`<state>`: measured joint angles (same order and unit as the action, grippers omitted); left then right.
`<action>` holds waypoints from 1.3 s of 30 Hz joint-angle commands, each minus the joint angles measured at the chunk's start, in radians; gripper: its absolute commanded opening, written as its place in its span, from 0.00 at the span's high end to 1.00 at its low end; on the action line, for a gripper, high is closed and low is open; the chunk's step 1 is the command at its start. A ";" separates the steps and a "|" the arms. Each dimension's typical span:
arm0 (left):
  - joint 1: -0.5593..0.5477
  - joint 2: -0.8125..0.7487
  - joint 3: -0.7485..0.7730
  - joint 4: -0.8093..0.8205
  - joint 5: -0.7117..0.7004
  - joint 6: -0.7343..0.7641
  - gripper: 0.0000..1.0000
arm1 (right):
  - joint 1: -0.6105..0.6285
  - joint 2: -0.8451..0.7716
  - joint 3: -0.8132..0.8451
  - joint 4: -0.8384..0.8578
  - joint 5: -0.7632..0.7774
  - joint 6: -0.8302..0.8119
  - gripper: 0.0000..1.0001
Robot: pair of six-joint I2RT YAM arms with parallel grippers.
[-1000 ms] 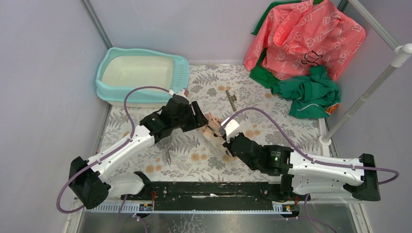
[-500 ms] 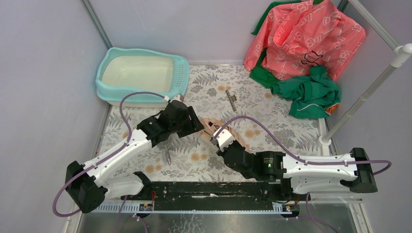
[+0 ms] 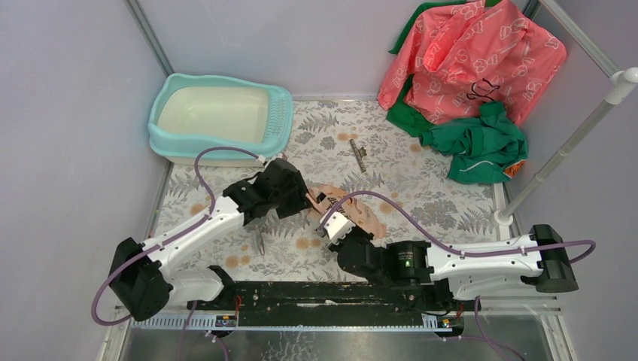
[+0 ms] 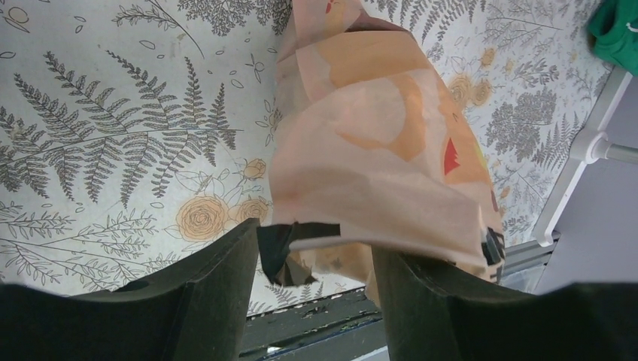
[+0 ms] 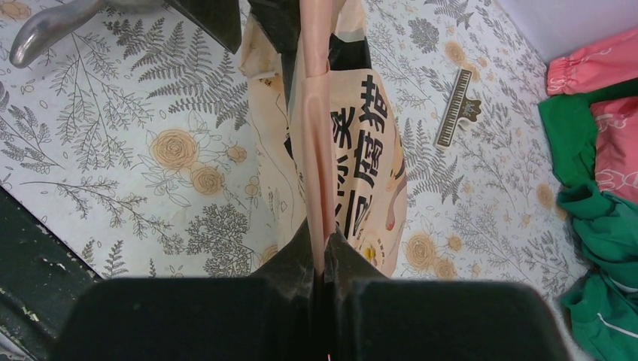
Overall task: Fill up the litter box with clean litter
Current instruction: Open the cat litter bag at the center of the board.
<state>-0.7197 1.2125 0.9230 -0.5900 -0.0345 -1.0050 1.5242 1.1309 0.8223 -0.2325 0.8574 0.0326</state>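
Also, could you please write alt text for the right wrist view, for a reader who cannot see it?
The right pincer is shut on a thin edge of a pink-orange printed bag, which stretches away from it above a leaf-and-rose patterned tablecloth. A small dark clip lies beyond on the right, with green and pink clothes at the frame edge.

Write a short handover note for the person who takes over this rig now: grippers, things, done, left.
Right gripper: shut on an edge of the litter bag.
Left gripper: jaws on both sides of the bag; firm grip cannot be told.
Litter box: far left, apart from the bag; no clean litter shows in it.
Done: both arms at the bag.
Left: likely carry the bag to the box and pour.
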 commanded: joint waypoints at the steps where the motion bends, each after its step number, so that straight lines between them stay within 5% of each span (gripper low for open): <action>1: -0.007 0.033 -0.009 0.051 -0.017 -0.025 0.37 | 0.029 0.000 0.056 0.080 0.079 -0.019 1.00; 3: -0.006 0.045 -0.015 0.081 -0.002 -0.025 0.44 | 0.035 -0.004 0.052 0.082 0.089 -0.020 1.00; 5: -0.006 0.057 -0.018 0.106 0.022 -0.015 0.74 | 0.039 -0.010 0.048 0.081 0.097 -0.019 1.00; 8: -0.006 0.064 -0.021 0.115 0.056 -0.007 0.99 | 0.040 -0.016 0.043 0.071 0.118 -0.019 1.00; 21: -0.010 -0.003 0.081 0.114 0.124 0.016 1.00 | -0.008 -0.146 0.036 0.124 0.128 -0.122 1.00; 29: 0.000 0.167 0.405 0.046 0.179 0.098 1.00 | -0.226 -0.218 0.085 0.187 -0.063 -0.240 1.00; 39: 0.071 0.440 0.830 -0.079 0.260 0.191 1.00 | -0.619 -0.064 0.185 0.222 -0.359 -0.271 1.00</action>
<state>-0.6792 1.6032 1.5730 -0.7704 0.1268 -0.8555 1.0454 1.0103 0.9173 -0.1608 0.6533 -0.2169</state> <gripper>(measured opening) 0.018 0.033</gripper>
